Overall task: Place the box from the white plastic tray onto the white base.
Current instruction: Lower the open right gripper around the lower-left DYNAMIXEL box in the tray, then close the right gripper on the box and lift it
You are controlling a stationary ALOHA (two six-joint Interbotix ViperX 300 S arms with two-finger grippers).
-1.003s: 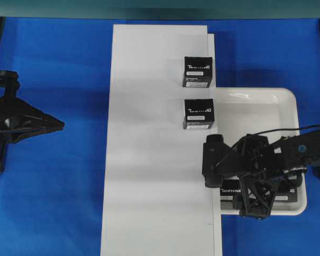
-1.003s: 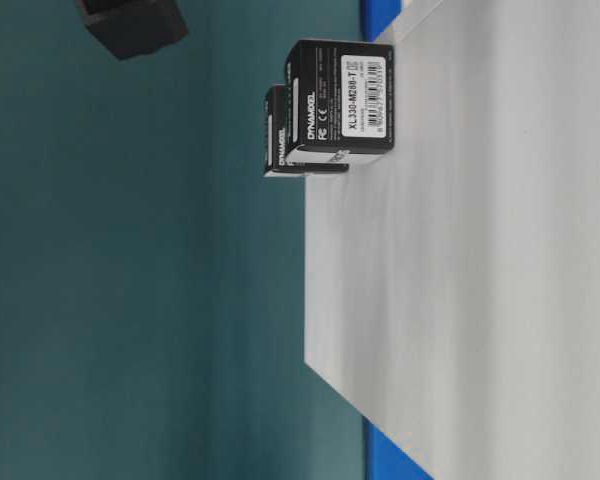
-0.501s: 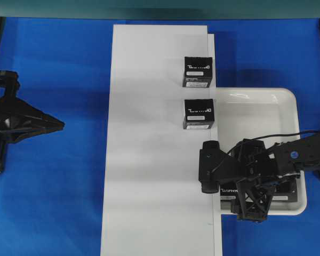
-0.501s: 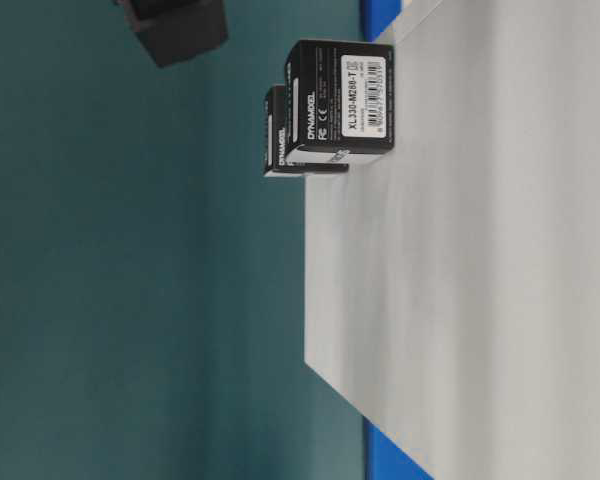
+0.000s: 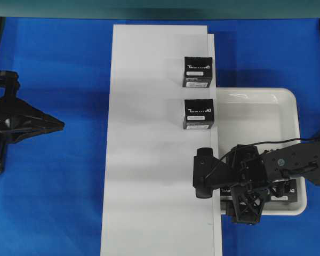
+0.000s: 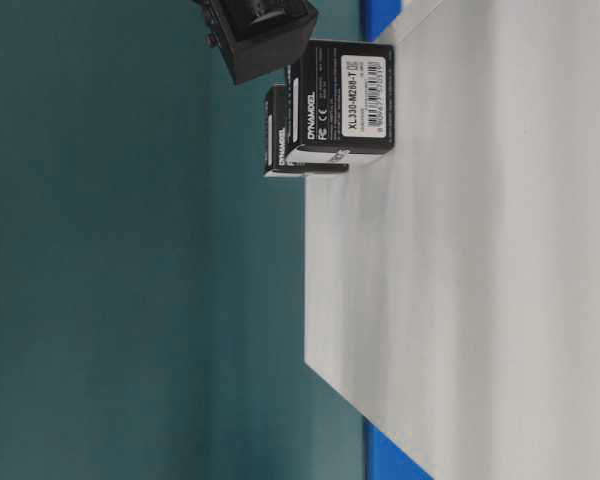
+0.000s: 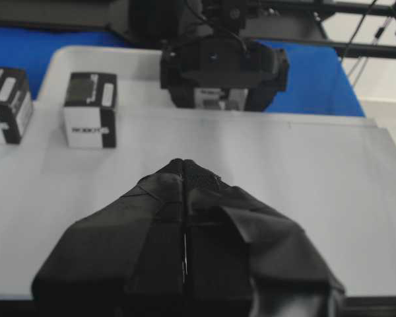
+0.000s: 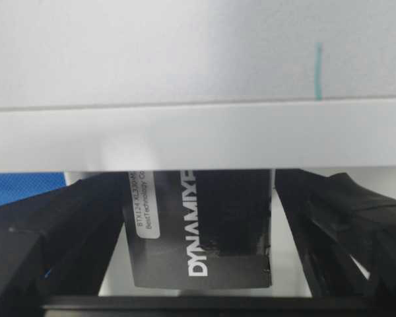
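Blue tabletop: right gripper (image 8: 201,218) is angled down into the white plastic tray (image 5: 288,104), fingers spread wide either side of the box (image 8: 204,228), beside the white base (image 5: 149,160). Left gripper (image 7: 183,165) hovers level, pinched together.

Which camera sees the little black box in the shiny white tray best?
The right wrist view: the small black box fills it, lettering clear, between the open right gripper's fingers. Overhead, the arm mostly hides it. The left wrist view glimpses it; the table-level view misses it.

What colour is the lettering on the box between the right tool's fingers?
White, on the box's black face; clearest in the right wrist view.
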